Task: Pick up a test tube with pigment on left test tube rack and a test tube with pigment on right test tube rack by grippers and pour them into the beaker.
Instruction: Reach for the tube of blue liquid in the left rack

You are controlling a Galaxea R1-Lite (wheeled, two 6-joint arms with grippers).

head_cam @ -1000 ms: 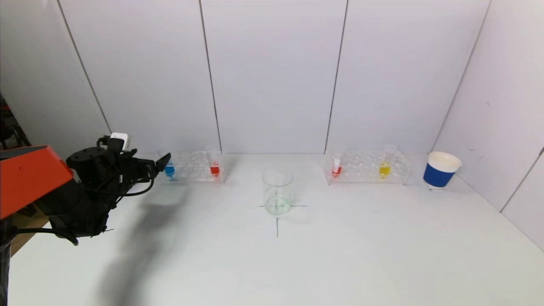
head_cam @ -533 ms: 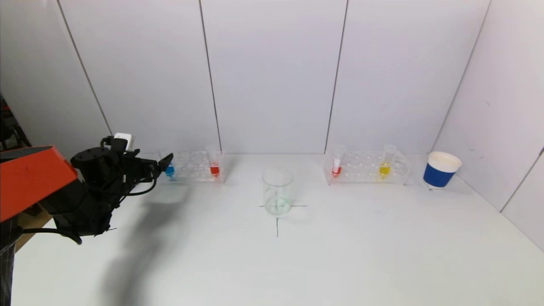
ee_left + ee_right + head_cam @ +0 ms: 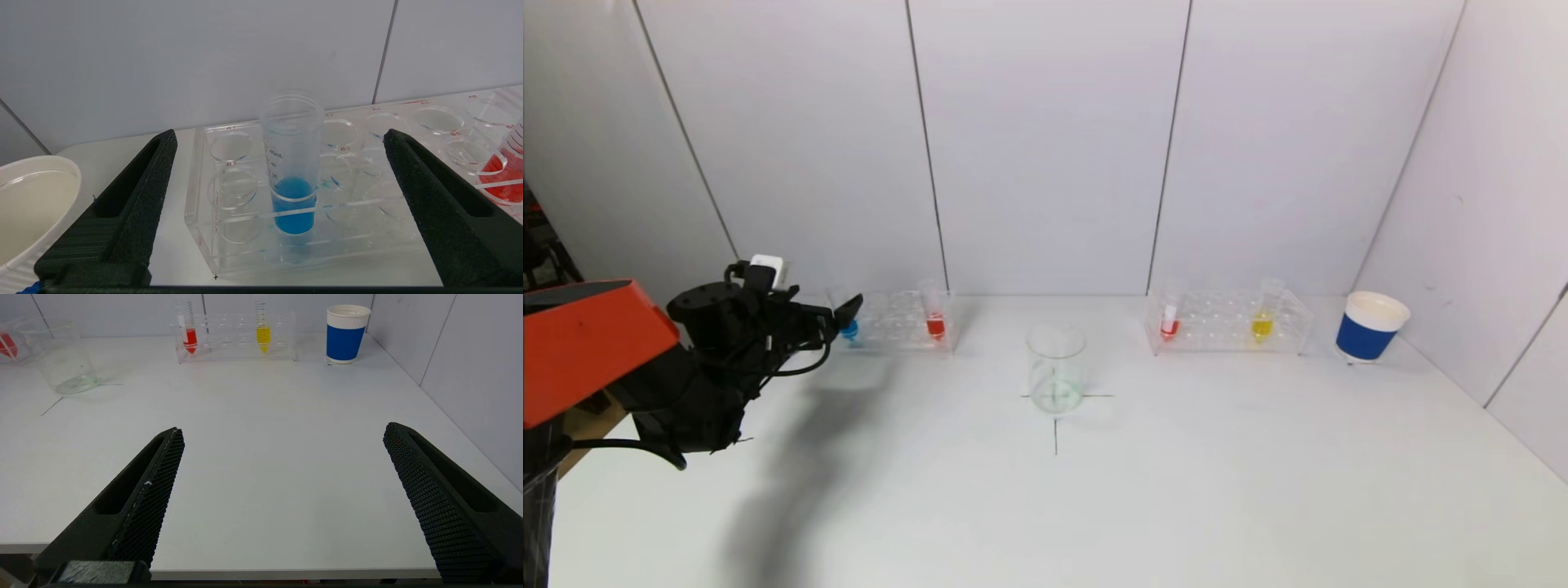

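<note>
On the white table [image 3: 1094, 506], the left gripper [image 3: 278, 139], jaws spread, faces the blue test tube [image 3: 292, 171] at twelve o'clock; the right gripper [image 3: 282, 435] hangs spread over the table's near edge.

Bright, even light fell from overhead; the black left arm [image 3: 711, 367] cast a soft grey shadow across the glossy white worktop [image 3: 1176, 490]. Focus stayed sharp.
</note>
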